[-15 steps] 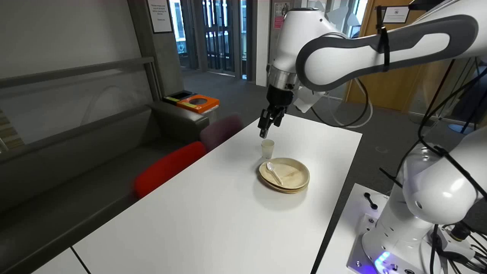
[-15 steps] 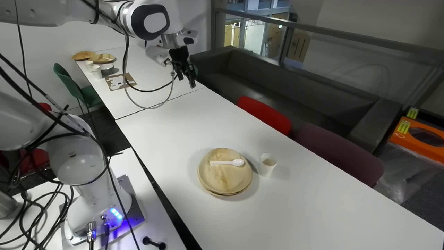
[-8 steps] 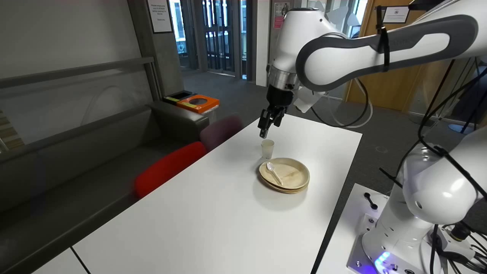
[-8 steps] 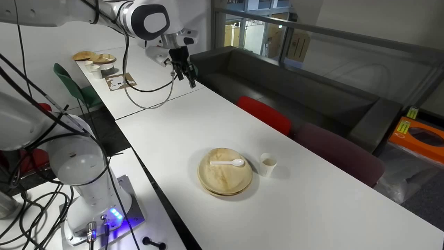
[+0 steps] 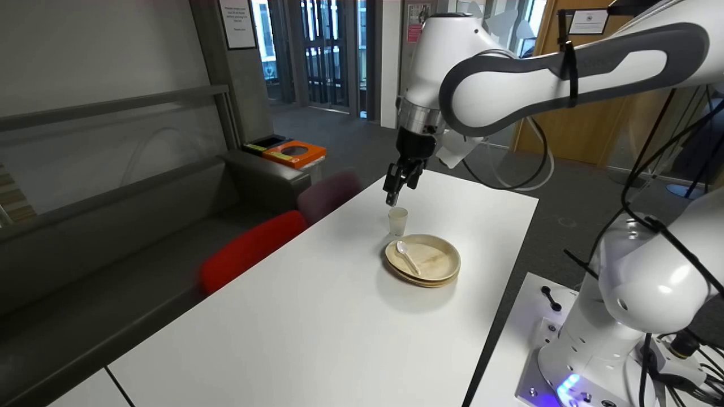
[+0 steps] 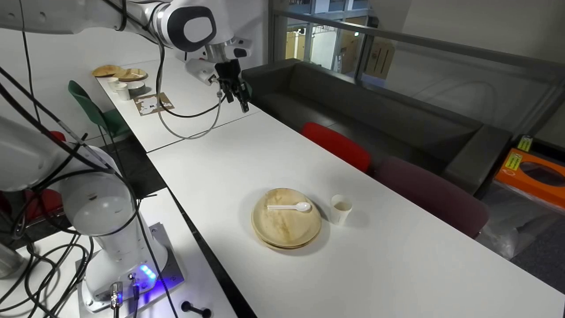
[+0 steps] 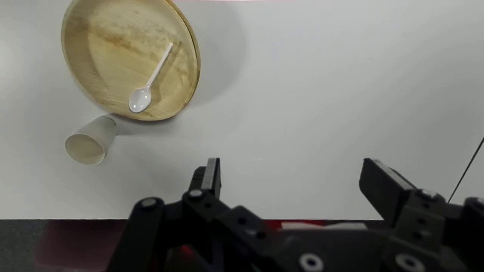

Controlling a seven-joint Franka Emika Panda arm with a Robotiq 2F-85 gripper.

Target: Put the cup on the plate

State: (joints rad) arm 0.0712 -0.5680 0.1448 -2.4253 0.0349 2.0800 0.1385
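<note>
1. White table [image 5: 294, 322] runs beneath the gripper [image 7: 290, 166], and a grey sofa [image 5: 113, 243] stretches along one side, with a red chair [image 5: 251, 249] and a plum chair [image 5: 328, 198] in between.
2. It hangs in the air, its fingers [image 7: 382, 185] standing wide apart, with the table showing between them.
3. Left of the gripper in the wrist view, and well apart from it, the whitish cup [image 7: 92, 139] stands upright on the table, mouth up, just beside the tan plate [image 7: 113, 56].
4. That plate lies up and left of the gripper in the wrist view, atop a further plate [image 5: 424, 284], and carries a white spoon [image 7: 150, 82], bowl end toward the cup.
5. Left of the gripper in an exterior view, farther back, are two more pale cups [image 6: 122, 92], tan plates [image 6: 106, 70] and a brown-and-white sheet [image 6: 150, 104].
</note>
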